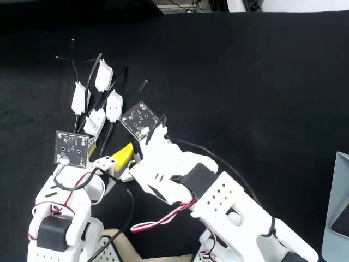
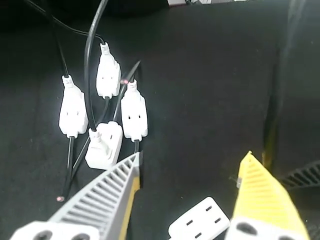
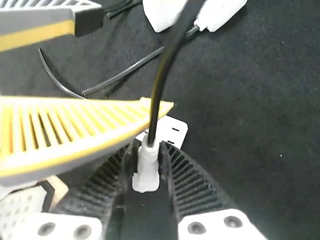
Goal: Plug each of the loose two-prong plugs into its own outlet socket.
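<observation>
Right gripper [image 3: 150, 150]: near the front edge of the black table [image 1: 262, 82], left of centre. Its black fingers are pressed onto a small white plug [image 3: 145, 172], which sits upright between them. The plug's black cord [image 3: 165, 70] leads up and away toward the far side.

Nearest socket [image 3: 174, 129]: white, lying flat with its slots facing up, just beyond the held plug. Cannot tell whether the prongs touch it.

Left gripper [image 2: 191, 157]: just beside the right one, on its left. Its fingers are spread wide, one grey and one yellow, with nothing between the pads. The nearest socket lies on the cloth between the two fingers, closer to the yellow one.

Farther out, on the left half of the table about midway to the far edge, is a tight group of white sockets on black cords.
- Fourth socket [image 2: 104, 145]: nearest of the group, just past the grey fingertip. A white stub with a looping cord lies on top of it. Cannot tell if the stub is seated.
- Left socket [image 2: 72, 107]: slots up.
- Right socket [image 2: 134, 112]: slots up, touching the fourth socket.
- Far socket [image 2: 108, 75]: beyond and between those two.

Thin cords fan out toward the far left corner.
</observation>
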